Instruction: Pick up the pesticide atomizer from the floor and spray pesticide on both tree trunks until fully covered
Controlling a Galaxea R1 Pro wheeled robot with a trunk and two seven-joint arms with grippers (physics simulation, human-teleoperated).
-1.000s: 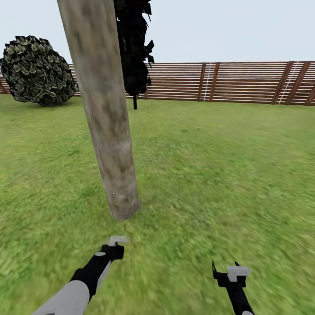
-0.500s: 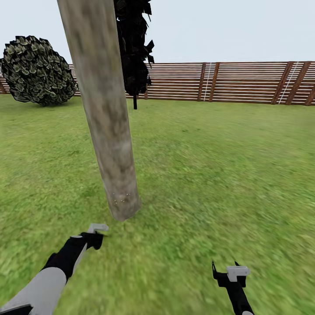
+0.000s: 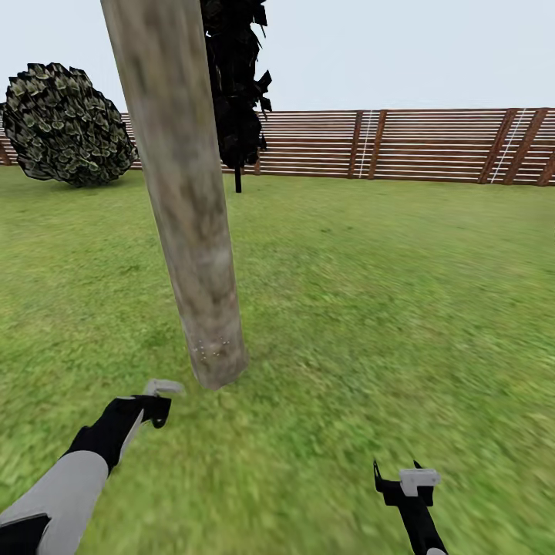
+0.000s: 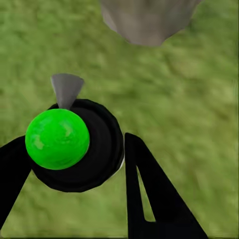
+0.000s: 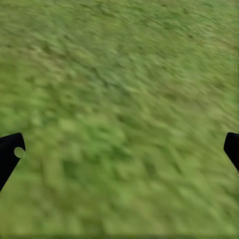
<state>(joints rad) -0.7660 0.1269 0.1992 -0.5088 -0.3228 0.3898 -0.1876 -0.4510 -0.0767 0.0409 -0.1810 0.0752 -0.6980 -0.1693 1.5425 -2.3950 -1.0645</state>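
**Atomizer in hand at the foot of the trunk**

While the left pincer (image 4: 74,164) pinches the pesticide atomizer (image 4: 74,144), green dot up, its grey nozzle (image 4: 66,89) points ahead toward the base of the tree trunk (image 3: 185,200). Off to the side, the right pincer (image 3: 397,474) hangs spread over bare grass (image 5: 119,99), holding nothing. A few pale specks (image 3: 212,348) cling low on the bark just beyond the nozzle; hard to say whether that's pesticide. Risk here, I'd judge: the nozzle aims low and slightly wide, so spray could land on the lawn and leave the upper trunk dry. Beyond the trunk, a round bush (image 3: 65,123) and the slat fence (image 3: 401,142); the trunk's top is cut off.
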